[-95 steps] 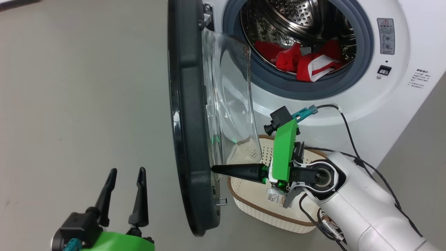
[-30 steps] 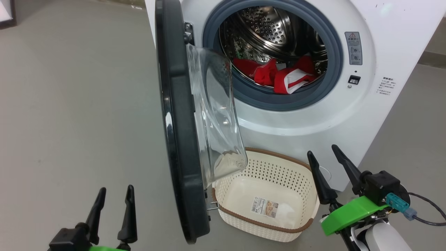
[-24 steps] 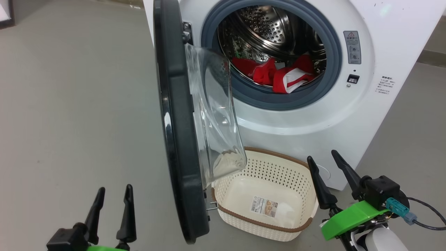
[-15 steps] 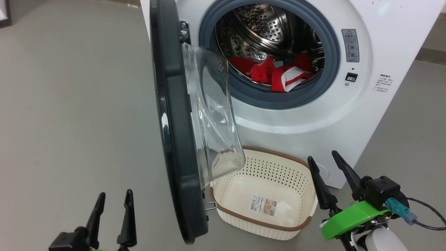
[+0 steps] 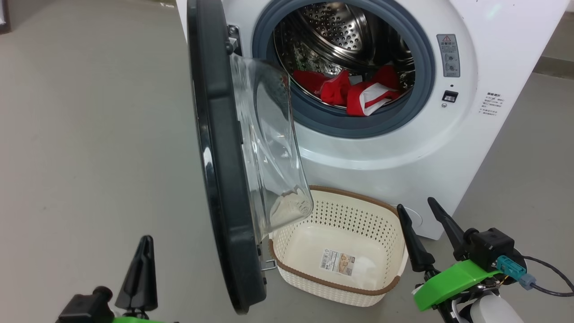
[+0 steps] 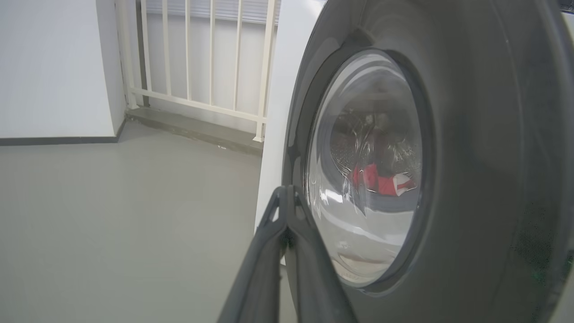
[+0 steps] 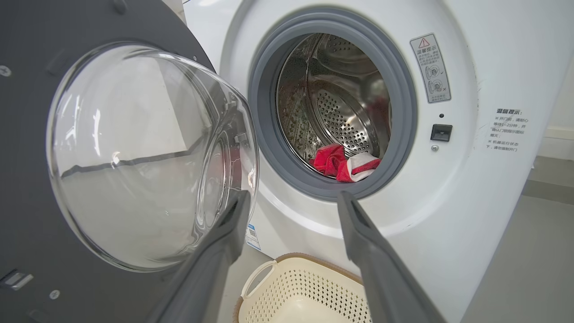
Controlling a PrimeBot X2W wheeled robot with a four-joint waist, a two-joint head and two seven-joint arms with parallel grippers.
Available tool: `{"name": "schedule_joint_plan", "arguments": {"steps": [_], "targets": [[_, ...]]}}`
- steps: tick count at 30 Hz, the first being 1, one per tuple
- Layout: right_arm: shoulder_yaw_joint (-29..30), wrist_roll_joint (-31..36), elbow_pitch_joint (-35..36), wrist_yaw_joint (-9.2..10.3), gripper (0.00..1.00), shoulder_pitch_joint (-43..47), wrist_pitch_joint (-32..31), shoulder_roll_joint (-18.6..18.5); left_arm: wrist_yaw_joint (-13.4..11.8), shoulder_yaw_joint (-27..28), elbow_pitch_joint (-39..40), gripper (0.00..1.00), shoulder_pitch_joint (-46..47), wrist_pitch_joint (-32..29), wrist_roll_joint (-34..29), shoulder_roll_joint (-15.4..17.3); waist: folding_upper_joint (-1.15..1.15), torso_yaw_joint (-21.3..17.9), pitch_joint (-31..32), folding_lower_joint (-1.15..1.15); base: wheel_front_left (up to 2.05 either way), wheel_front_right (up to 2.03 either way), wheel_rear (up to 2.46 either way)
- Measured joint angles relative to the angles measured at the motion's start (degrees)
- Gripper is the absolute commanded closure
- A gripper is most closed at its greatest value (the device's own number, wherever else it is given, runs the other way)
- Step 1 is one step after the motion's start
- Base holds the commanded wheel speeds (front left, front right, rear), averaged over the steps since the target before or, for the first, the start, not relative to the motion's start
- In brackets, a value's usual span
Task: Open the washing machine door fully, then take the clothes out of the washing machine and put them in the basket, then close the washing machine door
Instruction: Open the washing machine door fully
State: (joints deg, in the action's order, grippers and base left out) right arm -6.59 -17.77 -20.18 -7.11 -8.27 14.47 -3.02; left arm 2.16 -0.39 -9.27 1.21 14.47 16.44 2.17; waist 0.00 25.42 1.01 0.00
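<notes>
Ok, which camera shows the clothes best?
The head view: the clothes lie in plain sight at the front of the drum, red with a white part. The right wrist view shows them smaller, low in the opening. In the left wrist view they are a warped red patch behind the glass of the washing machine door.

So we've got the washing machine door point(image 5: 219, 179) swung out edge-on, left of the mouth of the washing machine point(image 5: 403, 152), with the clothes point(image 5: 354, 92) low in the drum point(image 5: 341, 36). The basket point(image 5: 354, 220) sits on the floor point(image 5: 89, 134) in front, just right of the door. Our left gripper point(image 5: 142, 269) is on the door's outer side and our right gripper point(image 5: 415, 204) is right of the basket. Touching it? We can't tell.
</notes>
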Motion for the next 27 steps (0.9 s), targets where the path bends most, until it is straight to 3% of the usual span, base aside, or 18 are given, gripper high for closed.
{"name": "schedule_joint_plan", "arguments": {"steps": [5, 15, 21, 27], "targets": [[0.0, -0.3, -0.2, 0.00, 0.00, 0.0, 0.0, 0.0, -1.7, -0.1, 5.7, 1.00, 0.8, 0.0, -0.9, 0.0, 0.00, -0.1, -0.1, 0.00, 0.00, 0.00, 0.00], [0.0, -0.5, -0.8, 0.00, 0.00, 0.0, 0.0, 0.0, -2.2, -3.4, 22.0, 1.00, 4.8, -0.3, -2.2, 0.1, 0.00, -0.7, 0.3, 0.00, 0.00, 0.00, 0.00], [0.0, -0.8, -0.9, 0.00, 0.00, 0.0, 0.0, 0.0, -0.5, -8.6, 27.8, 1.00, 7.1, -3.7, -2.3, 0.1, 0.00, -1.0, 0.4, 0.00, 0.00, 0.00, 0.00], [0.0, -0.8, -1.0, 0.00, 0.00, 0.0, 0.0, 0.0, 1.0, -15.7, 26.9, 1.00, 7.2, -8.1, -1.6, 0.2, 0.00, -1.4, 0.2, 0.00, 0.00, 0.00, 0.00]]}}
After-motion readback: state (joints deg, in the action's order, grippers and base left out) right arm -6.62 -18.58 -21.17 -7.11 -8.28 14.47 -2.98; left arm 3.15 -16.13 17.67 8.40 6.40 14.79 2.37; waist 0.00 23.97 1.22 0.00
